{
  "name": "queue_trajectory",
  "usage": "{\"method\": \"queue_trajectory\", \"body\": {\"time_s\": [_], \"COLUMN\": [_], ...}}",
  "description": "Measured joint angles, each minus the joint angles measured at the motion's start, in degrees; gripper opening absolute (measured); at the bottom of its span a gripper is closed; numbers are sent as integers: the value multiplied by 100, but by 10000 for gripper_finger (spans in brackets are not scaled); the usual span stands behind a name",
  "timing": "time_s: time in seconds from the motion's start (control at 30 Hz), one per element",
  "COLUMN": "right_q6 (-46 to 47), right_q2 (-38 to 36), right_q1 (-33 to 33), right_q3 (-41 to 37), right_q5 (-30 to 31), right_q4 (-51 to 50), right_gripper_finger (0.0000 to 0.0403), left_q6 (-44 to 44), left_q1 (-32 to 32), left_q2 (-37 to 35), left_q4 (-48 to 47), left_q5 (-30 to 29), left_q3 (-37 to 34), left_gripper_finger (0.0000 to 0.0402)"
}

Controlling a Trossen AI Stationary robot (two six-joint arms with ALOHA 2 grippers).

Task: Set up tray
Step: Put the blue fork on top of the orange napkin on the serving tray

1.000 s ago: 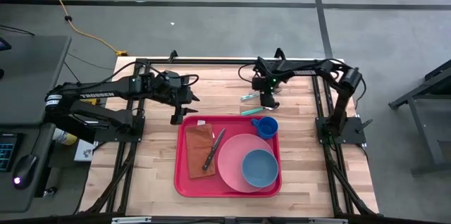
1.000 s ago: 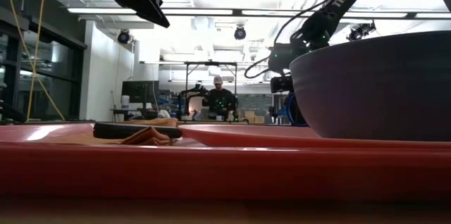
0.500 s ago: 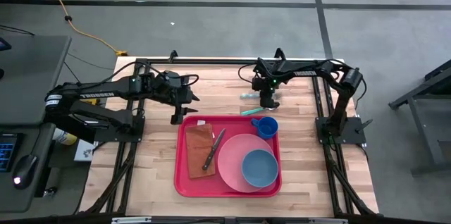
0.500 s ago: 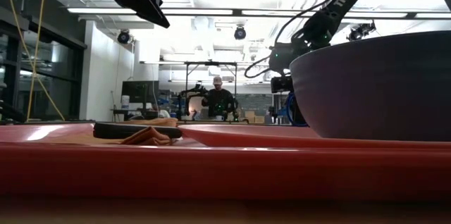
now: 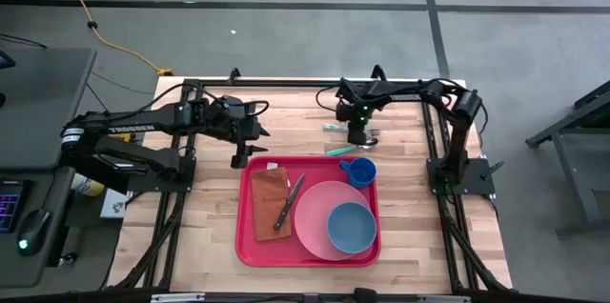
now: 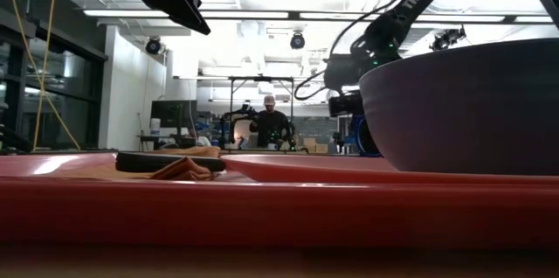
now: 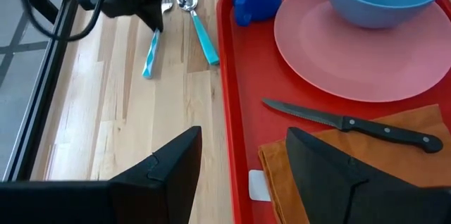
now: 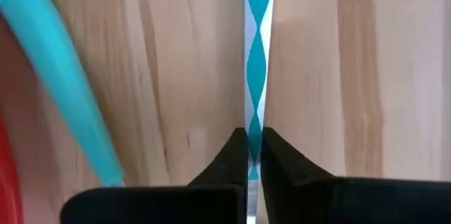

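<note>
The red tray (image 5: 250, 242) lies at the table's middle. It holds a brown napkin (image 5: 269, 205), a black-handled knife (image 5: 289, 202), a pink plate (image 5: 310, 217), a blue bowl (image 5: 351, 227) and a blue cup (image 5: 360, 171). Beyond the tray's far edge are a utensil with a teal-and-white twisted handle (image 8: 254, 76) and a teal-handled spoon (image 7: 203, 37). My right gripper (image 8: 254, 155) points down there, shut on the twisted handle. My left gripper (image 7: 243, 160) is open and empty above the tray's far left corner. My right gripper pinches the twisted handle (image 8: 254, 122) between its two fingers, near the utensil's head end (image 7: 163, 14). The fingers come from above, pointing down, one on each long side of the handle. The utensil is just lifted off the table.
The teal-handled spoon (image 5: 339, 150) lies just beside the held utensil, between it and the tray's far rim (image 7: 224, 76). The blue cup stands close to my right gripper. Bare wood shows left of the tray (image 5: 205, 217) and right of it (image 5: 419, 227).
My right gripper has shifted a little toward the table's left edge, over the utensils beyond the tray. My left gripper has kept still.
</note>
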Motion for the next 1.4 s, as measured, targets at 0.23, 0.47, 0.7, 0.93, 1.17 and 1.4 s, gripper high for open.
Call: {"method": "queue_trajectory", "body": {"time_s": [0.23,0.47,0.7,0.93,1.17,1.4], "right_q6": [-131,-233,-239,-229,23,167], "right_q2": [13,9,-11,-13,-15,-17], "right_q1": [222,497,996,1684,2179,2225], "right_q3": [776,1761,2716,3372,3676,3694], "right_q5": [389,614,579,500,560,617], "right_q4": [-274,-985,-1865,-2277,-2115,-1993], "right_gripper_finger": [1,0,0,0,0,0], "left_q6": [8,27,27,26,-122,-183], "left_q1": [0,0,0,0,0,0], "left_q2": [0,0,0,1,220,747], "left_q4": [0,-18,-12,36,574,830], "left_q5": [2,-78,-280,-286,-226,24], "left_q3": [0,0,0,0,11,9], "left_gripper_finger": [237,237,237,237,237,237]}}
